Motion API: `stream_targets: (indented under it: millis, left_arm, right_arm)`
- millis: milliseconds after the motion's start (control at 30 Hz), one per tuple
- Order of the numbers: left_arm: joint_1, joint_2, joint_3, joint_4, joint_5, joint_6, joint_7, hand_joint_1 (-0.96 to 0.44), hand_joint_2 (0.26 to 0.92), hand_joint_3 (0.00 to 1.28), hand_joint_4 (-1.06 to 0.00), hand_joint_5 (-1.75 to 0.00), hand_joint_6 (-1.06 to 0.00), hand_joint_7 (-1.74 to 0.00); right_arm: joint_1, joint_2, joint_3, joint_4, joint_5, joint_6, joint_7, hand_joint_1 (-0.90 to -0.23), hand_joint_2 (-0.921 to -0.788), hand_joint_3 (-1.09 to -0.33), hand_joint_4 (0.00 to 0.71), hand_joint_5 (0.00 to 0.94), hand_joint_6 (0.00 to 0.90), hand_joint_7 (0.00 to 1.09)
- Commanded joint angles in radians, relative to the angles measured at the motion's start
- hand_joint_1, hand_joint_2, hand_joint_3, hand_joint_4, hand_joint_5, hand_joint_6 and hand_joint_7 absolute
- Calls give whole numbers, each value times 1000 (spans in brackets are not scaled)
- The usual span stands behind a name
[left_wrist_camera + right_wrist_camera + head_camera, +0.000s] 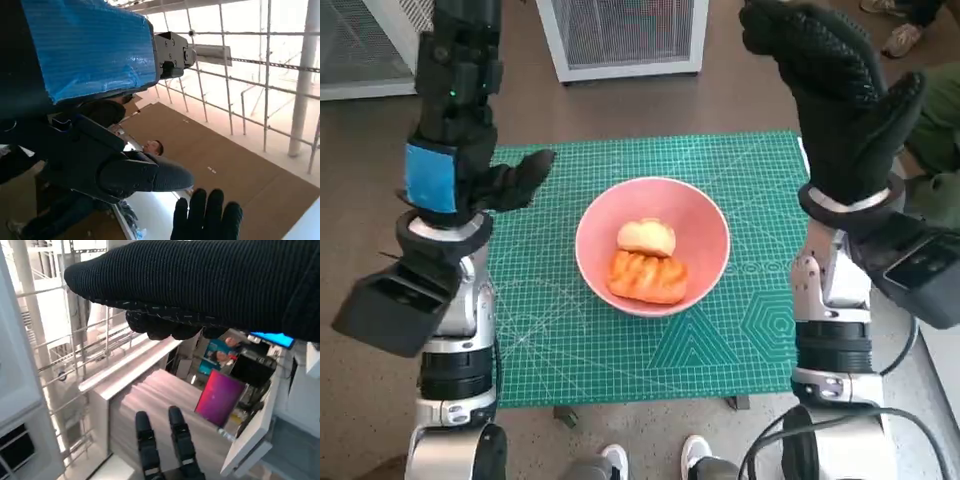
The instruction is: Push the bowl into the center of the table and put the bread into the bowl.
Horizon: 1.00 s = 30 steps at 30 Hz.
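Both of my robot hands are hanging raised at the two sides of the green mat (pixel 720 340), and both are holding nothing: the left robot hand (pixel 505 185) is showing loosely spread fingers, and the right robot hand (pixel 840 95) is standing upright with its fingers apart. By my judgement the task is looking finished. The pink bowl (pixel 710 235) is sitting near the middle of the tabletop, and two pieces of bread (pixel 646 262) are lying inside it, touching each other. Between my two robot hands the bowl is resting, well apart from each.
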Motion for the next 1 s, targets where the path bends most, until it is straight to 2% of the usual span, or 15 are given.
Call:
stream_targets:
  millis: [33,433,1000]
  left_arm:
    - [18,-10,-21,2,15,-7,21,-774,921,416,-44,-1,-79,-17]
    - [21,-11,-47,-2,-13,0,16,-768,921,424,-28,0,-79,-16]
    - [9,5,-60,8,-66,-11,-43,-725,921,414,-44,-6,-101,-25]
  right_arm:
    - [-2,0,2,17,-21,-8,-19,-613,-921,-806,287,2,243,399]
    - [9,-3,10,9,-51,-23,-50,-621,-921,-813,286,1,241,397]
    - [13,-12,16,22,-60,-30,-61,-627,-921,-800,279,0,245,395]
